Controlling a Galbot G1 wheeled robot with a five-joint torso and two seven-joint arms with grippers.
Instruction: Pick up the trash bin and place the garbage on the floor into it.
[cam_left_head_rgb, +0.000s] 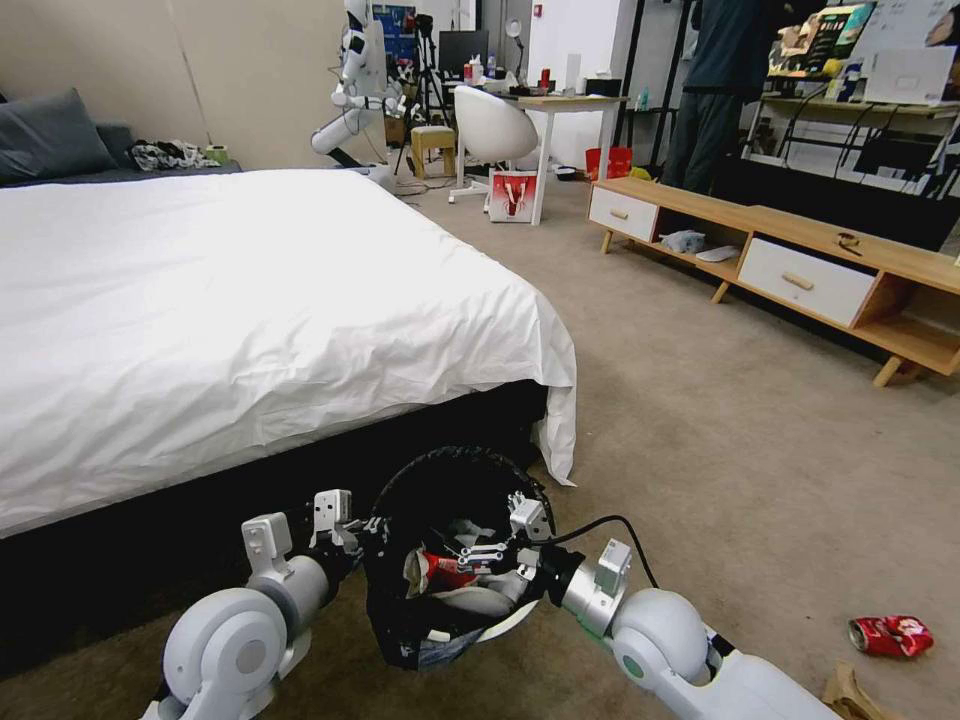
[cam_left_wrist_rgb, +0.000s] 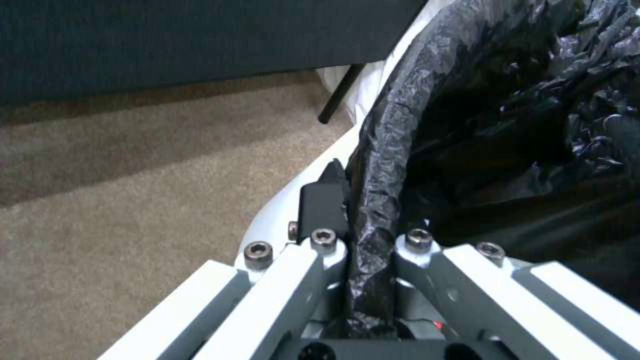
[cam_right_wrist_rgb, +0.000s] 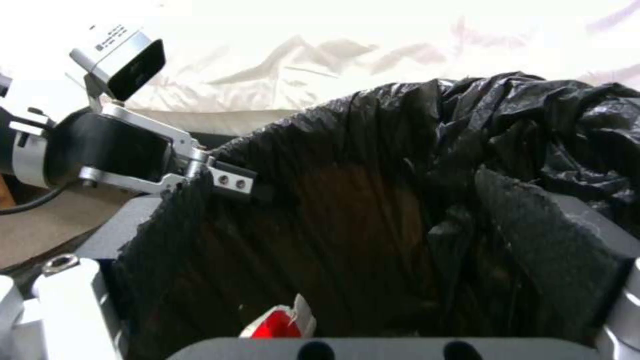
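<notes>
We are seeing the trash bin (cam_left_head_rgb: 450, 560) sitting low between our two arms, just before the foot corner of the bed (cam_left_head_rgb: 250, 300). Our left gripper (cam_left_head_rgb: 365, 528) is gripping its rim on the left; our right gripper (cam_left_head_rgb: 492, 556) is reaching inside over a wrapper (cam_left_head_rgb: 440, 572). A crushed can (cam_left_head_rgb: 890, 636) is lying on the floor (cam_left_head_rgb: 720, 440) well to the right, with a paper piece (cam_left_head_rgb: 848, 692) just before it.
</notes>
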